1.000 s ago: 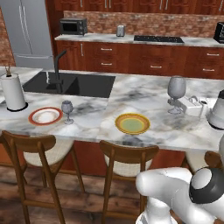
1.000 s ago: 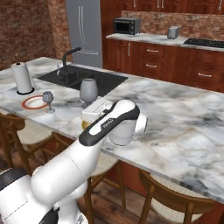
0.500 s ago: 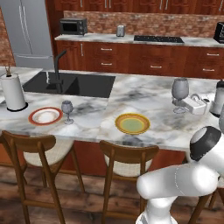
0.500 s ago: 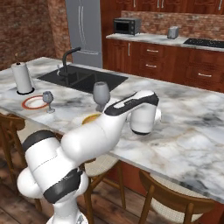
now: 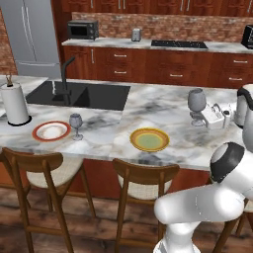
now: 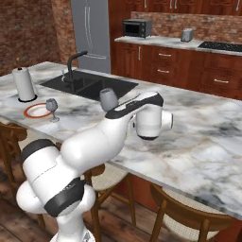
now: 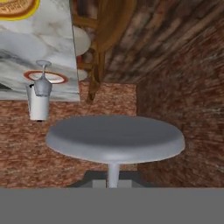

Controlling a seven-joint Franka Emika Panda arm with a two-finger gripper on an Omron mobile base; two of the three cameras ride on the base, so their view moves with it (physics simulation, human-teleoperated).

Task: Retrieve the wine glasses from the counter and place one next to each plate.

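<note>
Marbled white-grey island top (image 5: 163, 106) with a black sink (image 5: 79, 95) set in at ten o'clock. Resting on it: paper towel roll (image 5: 15, 104) at far nine o'clock, orange-rimmed plate (image 5: 51, 131) with a small wine glass (image 5: 75, 125) just beside it at three o'clock. Yellow-rimmed plate (image 5: 149, 140) near six o'clock, white robot gripper at three o'clock.
</note>
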